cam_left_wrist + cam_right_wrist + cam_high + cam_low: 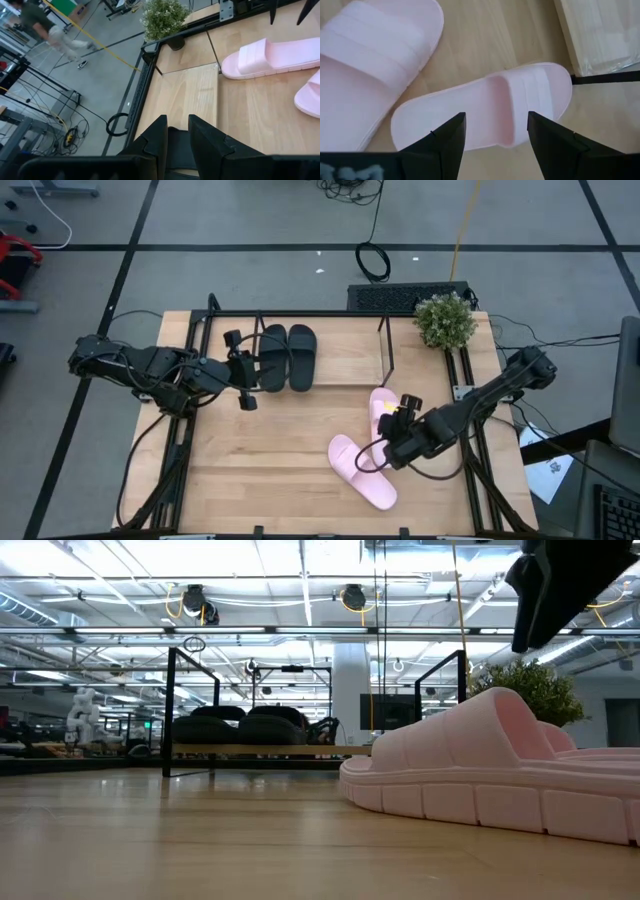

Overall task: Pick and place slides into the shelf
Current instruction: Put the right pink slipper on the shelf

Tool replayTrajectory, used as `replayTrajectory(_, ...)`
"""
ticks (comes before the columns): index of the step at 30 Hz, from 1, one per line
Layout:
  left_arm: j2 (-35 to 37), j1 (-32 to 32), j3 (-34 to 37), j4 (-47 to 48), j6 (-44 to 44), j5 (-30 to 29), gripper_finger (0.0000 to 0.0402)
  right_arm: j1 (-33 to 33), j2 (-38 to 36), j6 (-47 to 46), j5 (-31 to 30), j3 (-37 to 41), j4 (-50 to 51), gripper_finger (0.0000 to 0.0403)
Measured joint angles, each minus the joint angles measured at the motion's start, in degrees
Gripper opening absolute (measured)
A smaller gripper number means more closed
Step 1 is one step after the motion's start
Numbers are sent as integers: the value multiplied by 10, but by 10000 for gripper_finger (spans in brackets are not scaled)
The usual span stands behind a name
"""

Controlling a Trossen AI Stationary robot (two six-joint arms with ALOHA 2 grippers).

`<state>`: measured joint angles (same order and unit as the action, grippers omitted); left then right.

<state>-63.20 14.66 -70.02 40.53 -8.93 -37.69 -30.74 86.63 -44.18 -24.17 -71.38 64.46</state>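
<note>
Two black slides lie side by side on the shelf's (385, 345) wood base: the left one (272, 358) and the right one (302, 358). My left gripper (246, 370) reaches in level from the table's left and is partly open above the left black slide (178, 145). Two pink slides rest sole-down on the table, one (380, 405) just outside the shelf's right end and one (362, 472) nearer the front. My right gripper (496, 125) hangs open above the farther pink slide (485, 107), a finger on each side and clear of it. It also shows high up in the low view (560, 585). My left gripper is high above the left black slide with its two fingers (155, 137) slightly apart, coming level from the table's left at the slide's long left side (262, 362). Nothing fills the gap between the fingers. The slide lies flat on the shelf's base, parallel to the other black one.
A potted plant (445, 320) stands at the table's far right corner beside the shelf. The shelf's thin black rods (168, 710) rise around its base. Bare wood lies at the table's near left (250, 470). A person (45, 25) walks on the floor beyond the table.
</note>
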Motion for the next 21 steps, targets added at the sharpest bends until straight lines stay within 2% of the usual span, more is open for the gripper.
replayTrajectory(11, 0, 0, 0, 0, -4, 0, 86, 29, 3, 1, 0, 80, -38, 203)
replayTrajectory(21, 0, 0, 0, 0, -3, 0, 86, 69, 3, 54, 0, 129, -110, 203)
